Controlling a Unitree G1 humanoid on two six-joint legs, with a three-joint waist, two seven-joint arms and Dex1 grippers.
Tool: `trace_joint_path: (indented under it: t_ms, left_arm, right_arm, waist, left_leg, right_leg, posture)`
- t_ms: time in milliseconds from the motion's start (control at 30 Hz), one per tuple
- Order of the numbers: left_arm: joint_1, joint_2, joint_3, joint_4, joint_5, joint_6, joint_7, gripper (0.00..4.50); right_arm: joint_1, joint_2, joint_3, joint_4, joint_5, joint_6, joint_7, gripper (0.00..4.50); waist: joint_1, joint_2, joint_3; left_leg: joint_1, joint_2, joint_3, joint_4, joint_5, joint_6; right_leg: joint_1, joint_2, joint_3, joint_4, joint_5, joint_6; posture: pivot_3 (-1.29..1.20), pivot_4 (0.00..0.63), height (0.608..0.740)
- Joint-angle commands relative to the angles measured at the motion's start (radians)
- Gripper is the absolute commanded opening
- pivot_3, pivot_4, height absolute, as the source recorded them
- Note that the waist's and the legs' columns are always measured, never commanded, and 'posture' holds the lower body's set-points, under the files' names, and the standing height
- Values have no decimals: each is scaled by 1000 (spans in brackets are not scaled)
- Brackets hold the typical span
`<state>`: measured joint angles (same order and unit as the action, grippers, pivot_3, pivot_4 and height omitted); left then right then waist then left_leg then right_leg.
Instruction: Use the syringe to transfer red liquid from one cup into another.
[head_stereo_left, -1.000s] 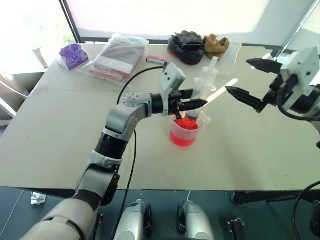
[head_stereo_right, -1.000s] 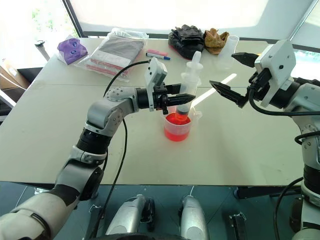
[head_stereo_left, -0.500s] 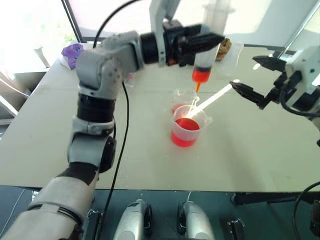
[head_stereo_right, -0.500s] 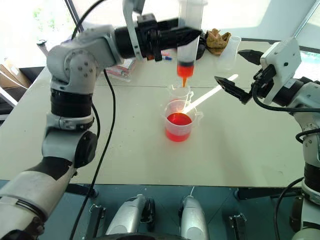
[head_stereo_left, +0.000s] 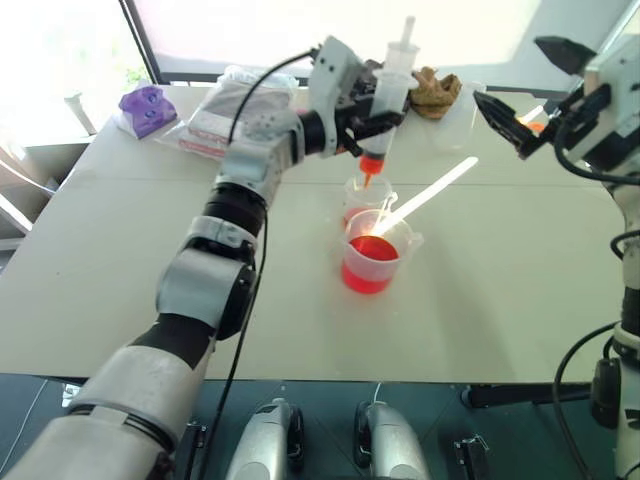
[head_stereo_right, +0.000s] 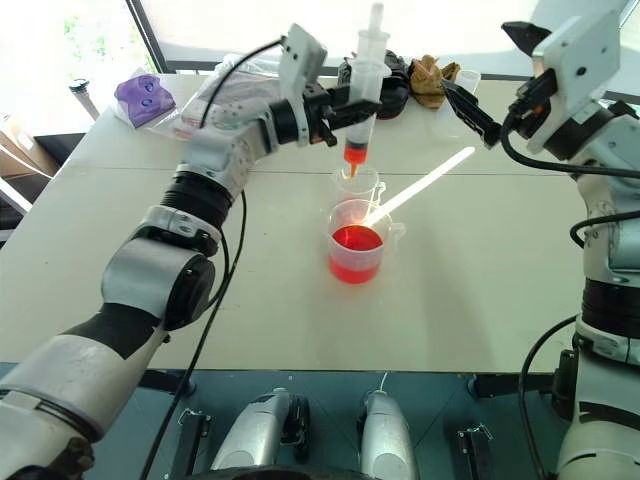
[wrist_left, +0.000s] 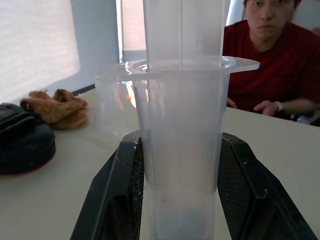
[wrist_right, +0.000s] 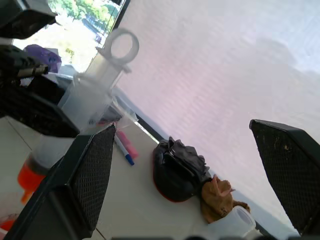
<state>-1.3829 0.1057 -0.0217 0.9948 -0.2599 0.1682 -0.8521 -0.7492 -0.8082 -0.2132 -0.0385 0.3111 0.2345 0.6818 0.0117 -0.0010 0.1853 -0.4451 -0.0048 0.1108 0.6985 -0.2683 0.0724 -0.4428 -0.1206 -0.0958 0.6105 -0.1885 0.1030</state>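
Nearest on the desk (head_stereo_left: 120, 270) stands the beaker (head_stereo_left: 372, 258), upright, holding red liquid (head_stereo_left: 368, 272) in its lower part, with its handle toward the robot's right. Just behind it, touching or nearly so, sits a smaller clear cup (head_stereo_left: 366, 195), also upright; whether anything is in it is hard to tell. Above that small cup the left pincer (head_stereo_left: 372, 118) is clamped on the barrel of the syringe (head_stereo_left: 385, 105), fingers pressed against both sides of the clear tube as the left wrist view shows. The syringe stands nearly upright, tilted slightly, orange tip down over the small cup, with a little red liquid in its lowest part and the plunger drawn up only a little. To the right and clear of the syringe, the right pincer (head_stereo_left: 522, 78) hangs in the air with its fingers spread wide and nothing between them. Farther back on the desk lie a dark glove (head_stereo_right: 392, 88), a brown glove (head_stereo_left: 433, 88), another clear cup (head_stereo_right: 466, 82), markers (wrist_right: 125, 146), a bagged packet (head_stereo_left: 235, 118) and a purple object (head_stereo_left: 146, 108). Beyond the desk sits a person (wrist_left: 270, 65) in a red shirt.
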Motion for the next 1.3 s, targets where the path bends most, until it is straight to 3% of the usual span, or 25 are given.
trace_joint_path:
  t_ms: [33, 333, 967, 1067, 1300]
  left_arm:
    - [-42, -7, 20, 21, 21, -71, -8, 1545]
    - [-36, -25, 23, 62, 54, -126, -32, 1545]
    - [1, -36, 4, 64, 104, -172, -80, 1545]
    - [-2, -37, 14, 71, 107, -175, -69, 1545]
    - [-9, -34, 31, 69, 97, -174, -55, 1545]
  right_arm:
    - [-89, 40, 53, 68, -75, -107, -24, 4446]
    - [-252, 131, 134, 289, -149, -265, -2, 4446]
    - [-387, 191, 175, 553, -170, -401, 127, 4446]
    - [-400, 199, 177, 582, -174, -421, 149, 3594]
    - [-411, 213, 181, 615, -172, -441, 176, 59]
  waist:
    - [-2, 0, 0]
    - [0, 0, 0]
    - [-11, 0, 0]
    - [-11, 0, 0]
    - [-16, 0, 0]
  left_leg:
    - [0, 0, 0, 0, 0, 0]
    - [0, 0, 1, 0, 2, -3]
    - [0, 0, 1, 0, 3, -4]
    - [0, 0, 1, 0, 3, -4]
    - [0, 0, 1, 0, 3, -4]
  right_leg:
    - [0, 0, 0, 0, 0, 0]
    - [0, 0, 0, 0, 0, 0]
    - [0, 0, 0, 1, 0, 0]
    - [0, 0, 0, 1, 0, 0]
    - [0, 0, 0, 1, 0, 0]
  posture:
    - [0, 150, 740]
    - [0, 150, 740]
    - [0, 150, 740]
    - [0, 150, 740]
    - [0, 150, 740]
